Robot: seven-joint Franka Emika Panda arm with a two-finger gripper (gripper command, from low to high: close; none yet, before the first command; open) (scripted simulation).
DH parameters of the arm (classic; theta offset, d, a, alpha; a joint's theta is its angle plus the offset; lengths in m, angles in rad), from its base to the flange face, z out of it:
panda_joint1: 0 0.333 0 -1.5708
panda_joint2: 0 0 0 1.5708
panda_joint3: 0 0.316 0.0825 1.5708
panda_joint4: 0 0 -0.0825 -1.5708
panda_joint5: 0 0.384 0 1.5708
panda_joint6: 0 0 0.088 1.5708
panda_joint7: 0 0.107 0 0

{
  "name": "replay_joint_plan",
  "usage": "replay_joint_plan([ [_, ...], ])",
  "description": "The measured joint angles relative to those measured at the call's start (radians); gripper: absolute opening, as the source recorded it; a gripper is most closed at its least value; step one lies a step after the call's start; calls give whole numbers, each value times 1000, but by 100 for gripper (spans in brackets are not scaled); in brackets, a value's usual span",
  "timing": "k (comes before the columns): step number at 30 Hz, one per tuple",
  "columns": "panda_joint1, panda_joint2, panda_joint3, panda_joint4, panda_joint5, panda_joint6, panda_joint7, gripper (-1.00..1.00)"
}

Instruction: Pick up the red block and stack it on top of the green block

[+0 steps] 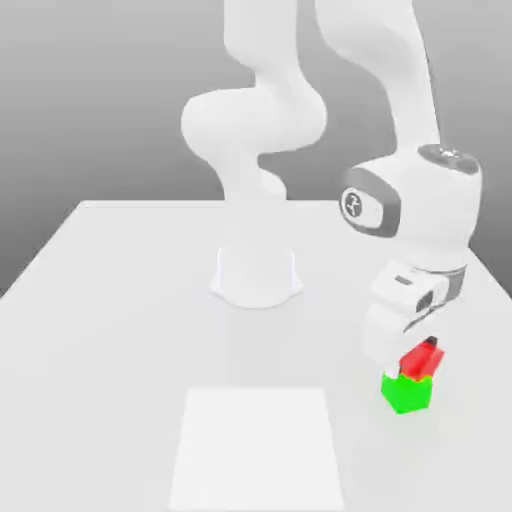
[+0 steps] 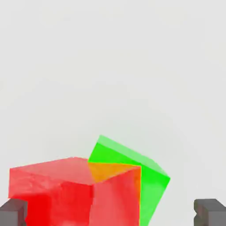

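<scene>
1. The small glossy red cube (image 1: 421, 359) sits on top of the small bright green cube (image 1: 408, 392), touching it. It is skewed and shifted to one side, so it only partly covers the green cube's top face. The pair stands on the white counter (image 1: 120, 300) near the edge at the exterior view's right, beside the pale square patch (image 1: 258, 445).
2. The fingers (image 2: 113, 212) straddle the red cube: in the hand view one dark fingertip (image 2: 13, 212) lies just at the cube's flank and the other fingertip (image 2: 209, 212) stands well clear on the far side. They are spread wide and grip nothing.
3. The red cube lies directly below and between the fingers, off-centre toward one of them; the cube has no long axis.
4. The white arm (image 1: 400, 90) reaches down from above with its hand pointing at the counter, low over the stack.
5. Judgement: the stack looks placed, so a straight lift away should follow. A sideways drift risks nudging the overhanging red cube off.
</scene>
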Motion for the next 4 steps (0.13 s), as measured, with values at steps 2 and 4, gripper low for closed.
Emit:
replay_joint_plan([
  [2,12,-63,-2,-2,40,-59,-28,100],
  [4,23,-128,-8,-6,74,-120,-53,100],
])
